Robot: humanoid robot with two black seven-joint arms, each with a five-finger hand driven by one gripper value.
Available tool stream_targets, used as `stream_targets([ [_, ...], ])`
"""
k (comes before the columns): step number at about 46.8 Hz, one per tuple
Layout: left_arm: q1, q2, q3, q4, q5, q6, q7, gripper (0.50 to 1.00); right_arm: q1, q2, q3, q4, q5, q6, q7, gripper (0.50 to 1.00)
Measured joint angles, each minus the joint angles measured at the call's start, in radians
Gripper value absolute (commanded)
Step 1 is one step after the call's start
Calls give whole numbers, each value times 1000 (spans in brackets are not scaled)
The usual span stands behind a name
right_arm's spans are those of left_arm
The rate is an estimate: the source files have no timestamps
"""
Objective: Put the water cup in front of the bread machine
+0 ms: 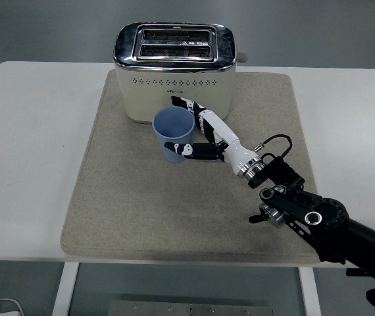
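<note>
A light blue water cup (174,133) stands upright on the beige mat (128,197), just in front of the cream and chrome bread machine (174,69). My right hand (204,135) comes in from the lower right and is wrapped around the cup's right side. Its fingers (186,104) curl behind the rim and its thumb (184,149) lies across the cup's lower front. The cup's base is partly hidden by the thumb. The left hand is out of view.
The mat covers the middle of the white table (29,151). The bread machine stands at the mat's far edge, its lever (242,57) on the right side. My right forearm (306,210) lies over the mat's near right corner.
</note>
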Motion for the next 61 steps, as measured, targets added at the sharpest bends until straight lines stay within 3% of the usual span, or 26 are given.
stream_targets([
  [12,0,0,0,0,0,0,1,1000,0,-1,0,1,0,1,0,917],
  [27,0,0,0,0,0,0,1,1000,-3,-55,6,2,7,0,1,915],
  [46,0,0,0,-1,0,0,1,1000,-55,-184,12,34,13,4,52,917],
  [61,0,0,0,0,0,0,1,1000,-95,-295,61,29,79,4,54,917],
])
